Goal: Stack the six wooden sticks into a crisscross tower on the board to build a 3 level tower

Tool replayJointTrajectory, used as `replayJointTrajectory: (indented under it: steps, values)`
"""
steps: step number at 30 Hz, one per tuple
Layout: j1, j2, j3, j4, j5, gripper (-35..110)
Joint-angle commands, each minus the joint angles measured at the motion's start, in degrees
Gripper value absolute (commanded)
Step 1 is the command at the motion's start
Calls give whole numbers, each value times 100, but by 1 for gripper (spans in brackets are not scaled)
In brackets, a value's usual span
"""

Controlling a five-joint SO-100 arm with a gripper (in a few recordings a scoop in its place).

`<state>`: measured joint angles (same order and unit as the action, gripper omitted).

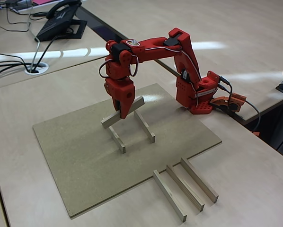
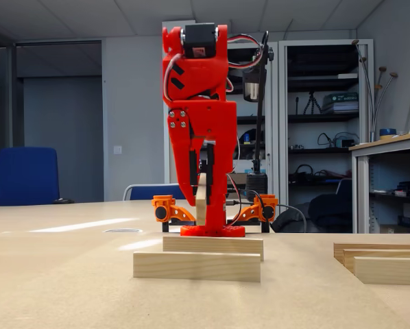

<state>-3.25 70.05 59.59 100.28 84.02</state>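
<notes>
Over the board [image 1: 84, 151], fingers [image 1: 124, 111] clamp one stick [image 1: 123, 112].

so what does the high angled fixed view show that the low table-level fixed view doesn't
The high view alone shows the board's whole outline, the two base sticks lying parallel on it, and three spare sticks side by side on the desk. The low view alone shows the held stick end-on, above the base sticks with a gap under it. Both show the red tool shut on that stick over the base pair.
</notes>
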Motion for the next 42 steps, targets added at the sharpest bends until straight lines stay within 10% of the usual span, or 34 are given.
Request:
replayJointTrajectory:
  steps: [1, 18, 42]
  values:
    - [-9, 510, 422, 9, -35, 0]
    - [202, 2127, 3981, -2812, -809, 0]
    - [782, 2215, 3779, -2681, -923, 0]
